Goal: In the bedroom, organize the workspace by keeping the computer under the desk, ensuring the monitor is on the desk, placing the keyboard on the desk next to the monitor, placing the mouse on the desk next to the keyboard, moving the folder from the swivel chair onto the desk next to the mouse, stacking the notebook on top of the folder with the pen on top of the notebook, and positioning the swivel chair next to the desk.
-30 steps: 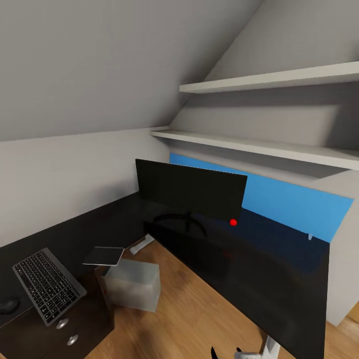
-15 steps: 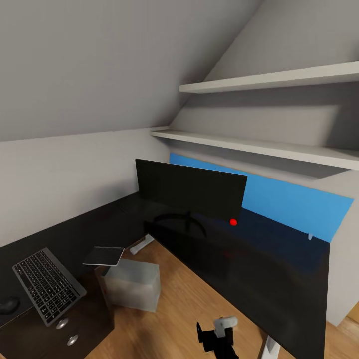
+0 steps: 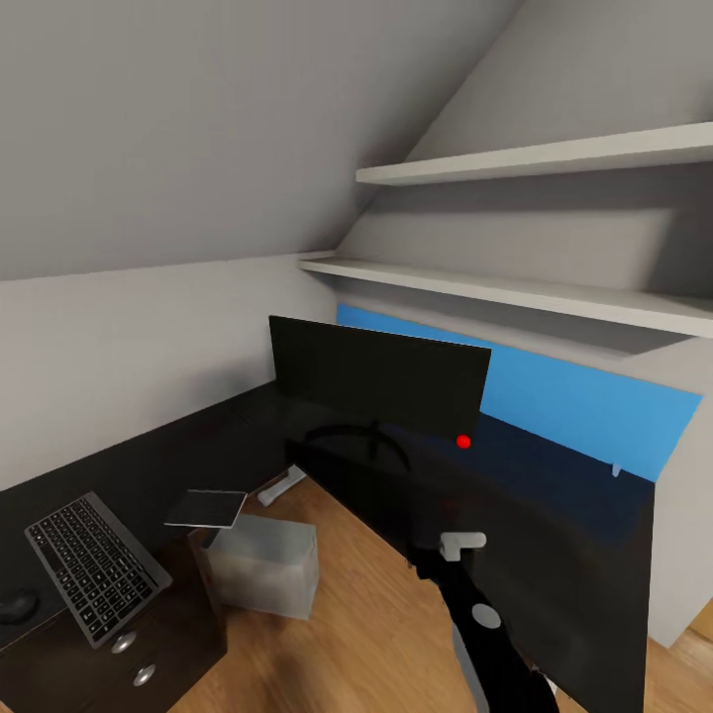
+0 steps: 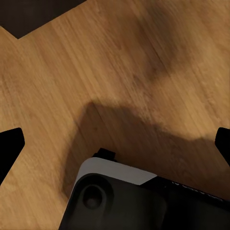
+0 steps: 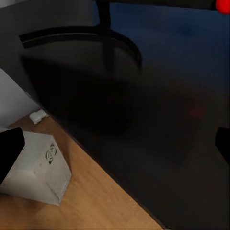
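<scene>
Since the picture of half a second ago, the right arm has been raised from the lower edge of the head view, and the right gripper (image 3: pixel 451 551) is now seen above the front edge of the desk (image 3: pixel 555 555), while the camera is unchanged. In the right wrist view its fingertips are seen at the two far sides with nothing between them, so it is spread open and empty. The left gripper (image 4: pixel 115 143) is likewise spread wide over the wooden floor (image 4: pixel 120 62), holding nothing.

The monitor (image 3: pixel 379 375) is stood on the desk, on its curved black stand (image 5: pixel 81 40). The keyboard (image 3: pixel 94 566) is laid on the desk's other wing, with the mouse (image 3: pixel 18 604) just beside it and the notebook (image 3: pixel 206 508) near it at the desk's edge. The computer (image 3: pixel 262 566) is seen on the floor, at the desk's inner corner.

The monitor is judged top-heavy and fragile; it would best be taken by its stand or lower edge, not the screen. The computer is probably heavy, stiff and smooth-sided, better pushed than pinched.
</scene>
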Controlling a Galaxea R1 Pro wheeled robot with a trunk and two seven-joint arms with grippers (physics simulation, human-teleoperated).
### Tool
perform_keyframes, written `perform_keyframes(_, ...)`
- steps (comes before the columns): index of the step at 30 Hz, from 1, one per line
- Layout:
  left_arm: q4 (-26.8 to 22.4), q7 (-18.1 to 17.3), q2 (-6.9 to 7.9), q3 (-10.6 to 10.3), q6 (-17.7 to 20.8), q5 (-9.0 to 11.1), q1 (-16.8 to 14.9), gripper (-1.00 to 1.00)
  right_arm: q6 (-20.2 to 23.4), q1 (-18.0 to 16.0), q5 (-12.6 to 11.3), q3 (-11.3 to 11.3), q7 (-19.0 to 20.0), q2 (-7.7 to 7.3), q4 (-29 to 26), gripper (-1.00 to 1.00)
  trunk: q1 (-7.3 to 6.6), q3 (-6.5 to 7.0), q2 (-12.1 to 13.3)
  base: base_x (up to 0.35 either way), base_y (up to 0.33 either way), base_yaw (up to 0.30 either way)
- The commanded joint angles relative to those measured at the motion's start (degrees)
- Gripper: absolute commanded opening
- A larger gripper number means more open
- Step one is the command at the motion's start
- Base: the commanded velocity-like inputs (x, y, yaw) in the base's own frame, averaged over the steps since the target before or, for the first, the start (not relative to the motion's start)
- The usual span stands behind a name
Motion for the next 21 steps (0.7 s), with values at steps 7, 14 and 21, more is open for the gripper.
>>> perform_keyframes(7,0.0,0.3,0.03,-0.5,-0.3,0.5,-0.1,1.00,0.7,0.0,-0.3,-0.5,0.3,0.08,-4.8,1.00,0.02,-0.11,-0.1,0.000,0.000,0.000)
perform_keyframes(14,0.0,0.4,0.03,-0.5,-0.3,0.6,-0.1,1.00,0.7,0.0,-0.4,-1.3,-0.7,0.08,-2.6,1.00,0.02,-0.11,-0.1,0.000,0.000,0.000)
perform_keyframes(21,0.0,0.4,0.07,-0.5,-1.2,0.6,-0.1,1.00,0.6,-0.2,-2.8,-5.7,-9.0,0.08,-2.1,1.00,0.02,-0.11,-0.1,0.000,0.000,0.000)
